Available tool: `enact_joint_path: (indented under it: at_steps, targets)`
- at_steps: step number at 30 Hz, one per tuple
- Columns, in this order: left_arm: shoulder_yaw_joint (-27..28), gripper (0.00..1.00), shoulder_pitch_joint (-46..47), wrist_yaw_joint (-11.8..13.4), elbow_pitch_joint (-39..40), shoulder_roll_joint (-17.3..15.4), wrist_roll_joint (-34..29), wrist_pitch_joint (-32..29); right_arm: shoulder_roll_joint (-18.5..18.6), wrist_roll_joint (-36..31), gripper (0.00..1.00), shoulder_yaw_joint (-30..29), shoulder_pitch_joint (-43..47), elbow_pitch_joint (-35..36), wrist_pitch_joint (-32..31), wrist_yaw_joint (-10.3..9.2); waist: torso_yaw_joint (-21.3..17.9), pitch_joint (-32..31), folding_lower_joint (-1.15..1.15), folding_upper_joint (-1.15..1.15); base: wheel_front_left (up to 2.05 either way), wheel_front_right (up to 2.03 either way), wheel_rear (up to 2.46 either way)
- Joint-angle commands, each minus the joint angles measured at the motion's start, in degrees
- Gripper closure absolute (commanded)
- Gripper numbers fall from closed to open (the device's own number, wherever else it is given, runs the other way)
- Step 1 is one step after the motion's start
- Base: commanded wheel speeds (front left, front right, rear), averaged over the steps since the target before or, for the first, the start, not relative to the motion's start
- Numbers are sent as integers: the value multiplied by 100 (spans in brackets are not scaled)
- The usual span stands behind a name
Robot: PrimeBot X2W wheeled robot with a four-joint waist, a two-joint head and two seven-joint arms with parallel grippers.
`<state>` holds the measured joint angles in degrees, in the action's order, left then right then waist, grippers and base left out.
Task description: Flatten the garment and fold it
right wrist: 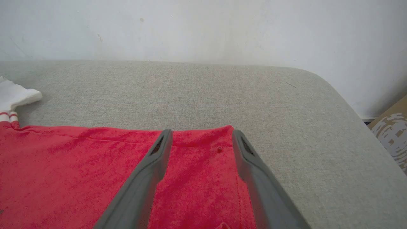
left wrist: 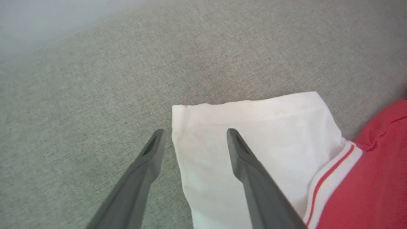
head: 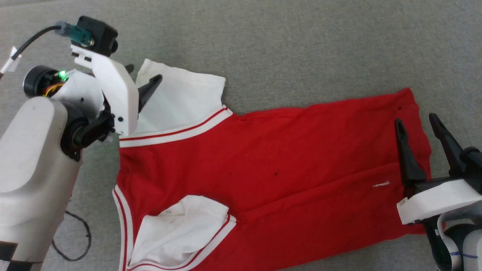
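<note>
**A:** At the far white sleeve (head: 180,99) of the garment (head: 271,169), our left gripper (left wrist: 194,132) hangs with its fingers spread. One tip is over the cloth, the other just off the sleeve's edge, and it holds nothing.

**B:** At the garment's hem (right wrist: 200,133), our right gripper (head: 415,120) is parted and empty too, above the far corner. The garment lies spread on the grey cushion (head: 301,45), its red body mostly flat.

**A:** But the near sleeve (head: 180,229) sits bunched against the body, so we judge the flattening unfinished.

**B:** Agreed. The fabric looks thin and limp. We expect it to weigh almost nothing, yet drag and wrinkle if pulled from one point. We'd pinch doubled edges: the sleeve cuff, the striped trim, the hem corners.
</note>
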<state>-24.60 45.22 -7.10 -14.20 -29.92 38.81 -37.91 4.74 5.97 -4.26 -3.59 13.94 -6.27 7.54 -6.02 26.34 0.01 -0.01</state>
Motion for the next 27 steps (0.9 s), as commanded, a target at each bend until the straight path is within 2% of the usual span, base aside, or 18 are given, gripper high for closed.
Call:
enact_joint_path:
  at_steps: [1, 4, 5, 6, 12, 18, 23, 27]
  targets:
    - [-33, 0, 87, -32, -87, -48, -39, -28, -16, -51, 0, 11, -124, -2, 42, -5, -122, 120, -1, 1, 0, 0, 0]
    - [-87, 0, 54, 1, -379, -71, -104, -27, -9, -59, 0, 5, -149, 8, 42, -5, -167, 168, -1, 1, 0, 0, 0]
    - [-117, 13, 42, -1, -449, -64, -106, -24, -5, -63, 0, 0, -151, 13, 38, -5, -173, 175, -1, 1, 0, 0, 0]
    - [-138, 100, 27, -5, -508, -50, -86, -3, 3, -68, 0, -6, -154, 21, 28, -5, -176, 176, -1, 1, 0, 0, 0]
    - [-263, 100, -18, -27, -636, 10, -1, 477, 191, -54, 0, -19, -268, 112, -106, -5, -75, -8, -1, 1, 0, 0, 0]
    - [-368, 100, -32, -34, -653, 118, -10, 1131, 817, 150, 0, -9, -891, 123, -630, -5, 164, -233, -1, 1, 0, 0, 0]
    - [-497, 100, 48, -36, -698, 233, 47, 1338, 1073, 724, 0, -155, -1633, -412, -1588, -5, 381, -188, -1, 1, 0, 0, 0]
    - [-613, 100, 134, -37, -734, 313, 105, 1418, 1221, 944, 0, -328, -1933, -1125, -2878, -5, 543, -72, -1, 1, 0, 0, 0]
